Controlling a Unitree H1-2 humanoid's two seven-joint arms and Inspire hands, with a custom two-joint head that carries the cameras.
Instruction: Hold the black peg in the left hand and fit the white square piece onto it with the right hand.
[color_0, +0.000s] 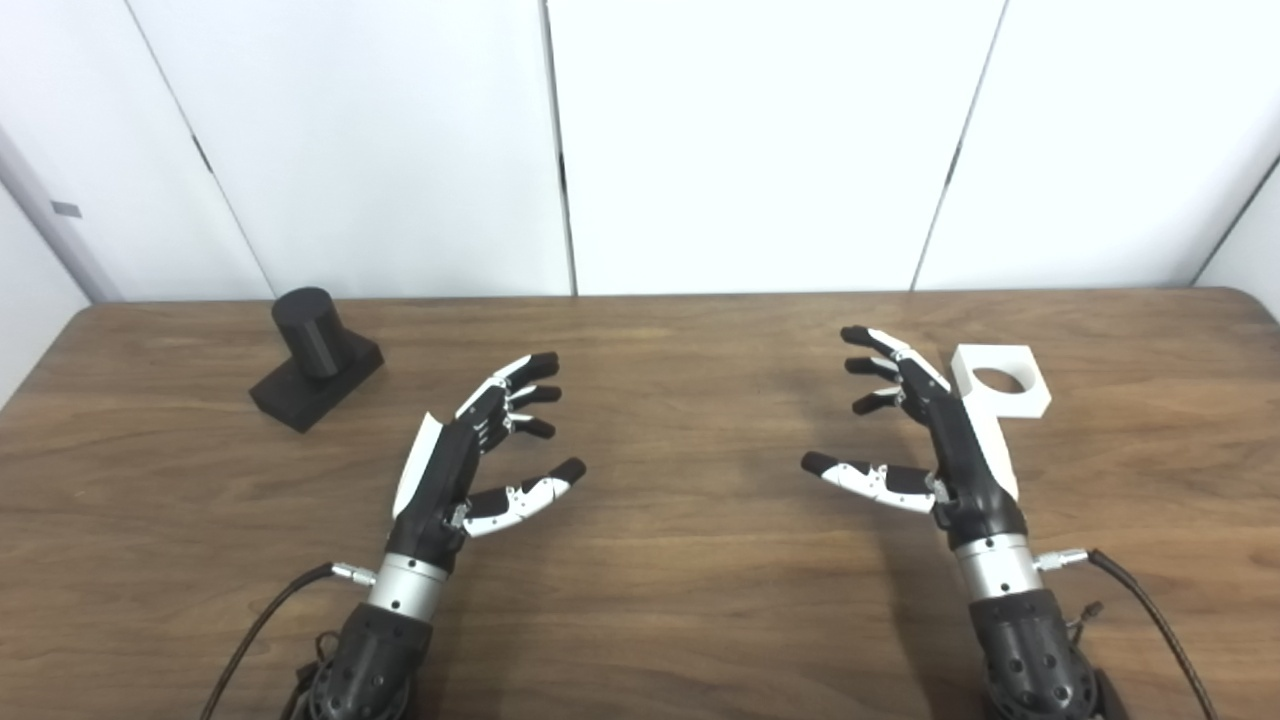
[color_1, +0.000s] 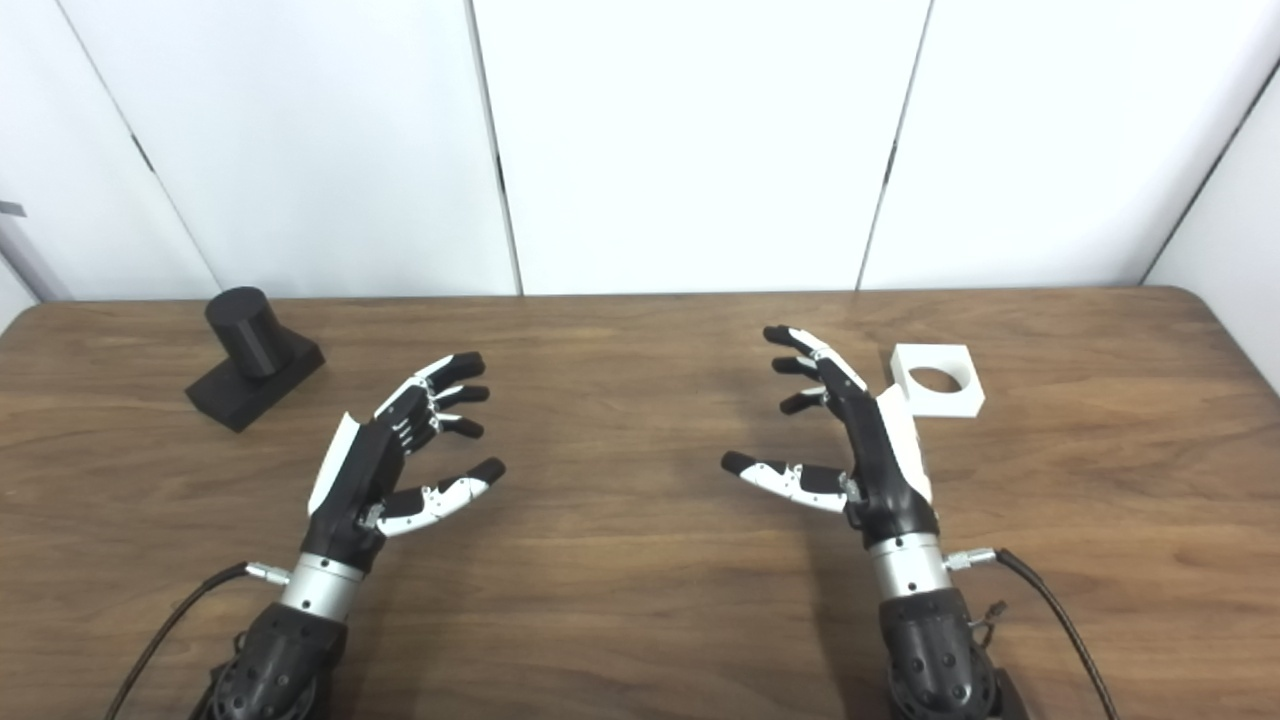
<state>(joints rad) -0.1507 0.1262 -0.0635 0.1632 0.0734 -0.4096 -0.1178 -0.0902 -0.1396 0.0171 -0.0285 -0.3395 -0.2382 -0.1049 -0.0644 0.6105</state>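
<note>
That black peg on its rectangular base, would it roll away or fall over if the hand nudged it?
The black peg probably won't roll: its round post stands on a flat, rectangular base resting on the table. That base is wider than the post, so tipping seems unlikely. It looks rigid and solid, so a nudge would likely just slide it.

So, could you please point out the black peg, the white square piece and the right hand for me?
black peg (color_0: 312, 345): left eye view, side of its upright cylinder.
white square piece (color_1: 962, 402): right eye view, front face below its round hole.
right hand (color_1: 880, 460): right eye view, back of the palm.
</note>
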